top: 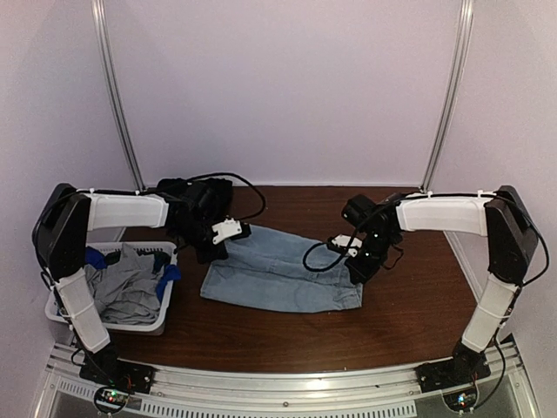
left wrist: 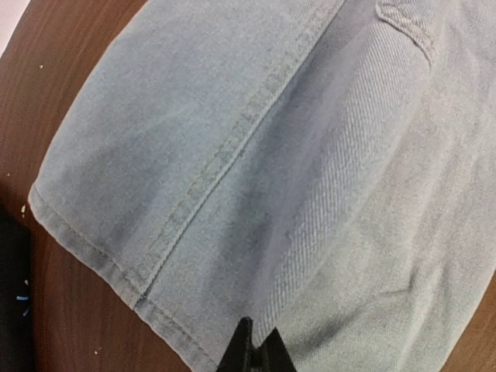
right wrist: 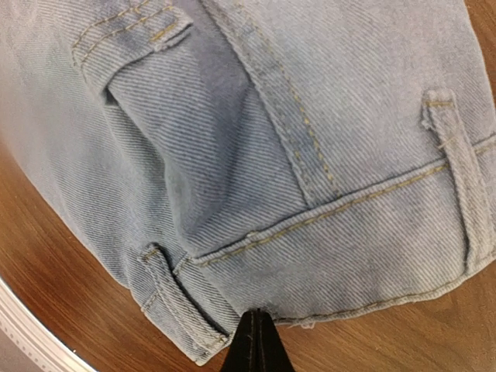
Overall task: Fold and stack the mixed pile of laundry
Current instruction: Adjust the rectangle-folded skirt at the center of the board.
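Top external view: the light-blue denim piece (top: 283, 270) is lying flat on the tabletop (top: 418, 305) between the arms, the left pincer (left wrist: 252, 353) pinching its hem and the right pincer (right wrist: 257, 341) resting shut at the waistband edge, apparently squaring it for folding.

Light-blue denim piece (top: 278, 274): is laid flat and spread between left gripper (left wrist: 254, 353), at its stitched hem, and right gripper (right wrist: 257, 345), at its belt-looped waistband. Black shirt (left wrist: 12, 294): is seen near left gripper. Grey garment (top: 130, 292) and bright-blue items (top: 168, 277): are heaped well left of it.
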Tool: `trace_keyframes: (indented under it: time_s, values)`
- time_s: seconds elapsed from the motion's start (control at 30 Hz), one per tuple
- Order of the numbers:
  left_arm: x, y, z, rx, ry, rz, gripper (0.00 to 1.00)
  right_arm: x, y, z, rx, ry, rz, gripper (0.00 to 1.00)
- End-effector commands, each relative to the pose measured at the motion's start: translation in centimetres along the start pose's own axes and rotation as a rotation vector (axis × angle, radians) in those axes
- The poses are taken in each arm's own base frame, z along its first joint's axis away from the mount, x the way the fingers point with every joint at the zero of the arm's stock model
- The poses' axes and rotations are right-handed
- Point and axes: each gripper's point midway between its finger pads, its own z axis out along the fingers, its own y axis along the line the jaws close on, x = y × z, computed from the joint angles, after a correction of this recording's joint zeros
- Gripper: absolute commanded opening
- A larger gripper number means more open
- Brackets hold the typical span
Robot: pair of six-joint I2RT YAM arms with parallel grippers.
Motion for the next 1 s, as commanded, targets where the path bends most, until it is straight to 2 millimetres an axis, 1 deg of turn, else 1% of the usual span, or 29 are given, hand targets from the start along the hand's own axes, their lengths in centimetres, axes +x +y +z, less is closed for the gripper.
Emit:
trace_keyframes:
  time_s: [0.0, 0.13, 0.17, 0.23, 0.27, 0.3, 0.33, 0.47, 0.57, 0.73, 0.77, 0.87, 0.97]
  values:
    - [-1.1, 0.3, -3.2, -0.048, -0.064, 0.021, 0.0, -1.0, -1.2, -2.0, 0.089, -0.038, 0.01, 0.0]
    - [-1.6, 0.6, -4.7, -0.089, -0.096, 0.021, 0.0, -2.4, -1.3, -4.1, 0.106, -0.108, 0.019, 0.0]
    - [-1.6, 0.6, -4.8, -0.092, -0.095, 0.02, 0.0, -2.7, -1.2, -4.5, 0.081, -0.12, 0.041, 0.04]
    - [-1.4, 0.4, -4.7, -0.088, -0.094, 0.017, 0.0, -2.7, -1.2, -4.8, 0.016, -0.125, 0.114, 0.35]
    - [-1.4, 0.3, -4.6, -0.085, -0.096, 0.01, 0.0, -2.5, -1.4, -4.9, -0.023, -0.135, 0.182, 0.43]
    - [-1.4, 0.3, -4.5, -0.083, -0.096, 0.009, 0.0, -2.5, -1.3, -5.2, -0.081, -0.161, 0.243, 0.47]
    - [-1.4, 0.2, -4.3, -0.082, -0.094, 0.003, 0.0, -2.4, -1.2, -5.3, -0.144, -0.186, 0.303, 0.48]
    - [-1.4, 0.3, -4.2, -0.086, -0.085, -0.006, 0.0, -2.2, -0.2, -5.3, -0.359, -0.274, 0.535, 0.49]
    - [-1.4, 0.1, -4.3, -0.086, -0.085, -0.006, 0.0, -2.3, 0.4, -4.1, -0.448, -0.279, 0.621, 0.47]
    - [-1.4, -0.1, -4.1, -0.083, -0.081, -0.003, 0.0, -3.6, 0.0, -2.8, -0.505, -0.299, 0.698, 0.46]
    - [-1.5, -0.1, -4.1, -0.085, -0.08, -0.004, 0.0, -3.7, -0.2, -2.1, -0.508, -0.29, 0.711, 0.45]
    - [-1.5, -0.1, -3.9, -0.087, -0.077, -0.003, 0.0, -4.3, -0.7, -1.0, -0.521, -0.281, 0.734, 0.38]
    - [-1.5, 0.1, -3.9, -0.095, -0.074, -0.002, 0.0, -4.9, -1.3, -0.9, -0.509, -0.283, 0.746, 0.36]
